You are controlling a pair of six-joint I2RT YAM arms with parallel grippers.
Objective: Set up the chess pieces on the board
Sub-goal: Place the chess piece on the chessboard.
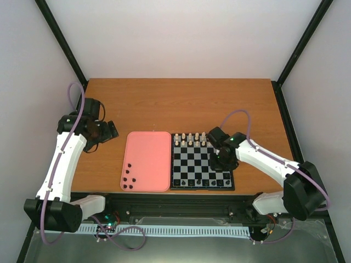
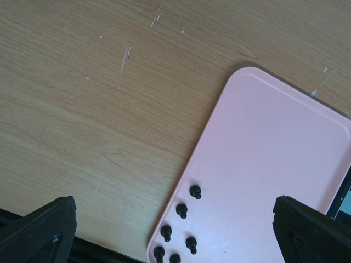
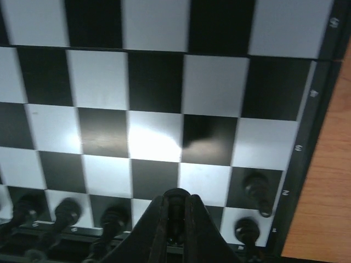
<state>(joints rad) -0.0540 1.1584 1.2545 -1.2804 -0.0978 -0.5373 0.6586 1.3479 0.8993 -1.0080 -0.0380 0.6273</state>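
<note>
Right end effector (image 3: 175, 230) grasping black piece (image 3: 176, 201), seen only by wrist | left end effector (image 2: 175, 219) released near tray (image 2: 274, 153)

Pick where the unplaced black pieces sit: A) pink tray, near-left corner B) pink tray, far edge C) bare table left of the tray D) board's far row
A: six black chess pieces cluster in the near-left corner of the pink tray.

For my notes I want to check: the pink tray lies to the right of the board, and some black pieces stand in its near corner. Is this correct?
Not quite. The top view shows the pink tray to the left of the board, not the right. The black pieces do stand in its near corner.
</note>
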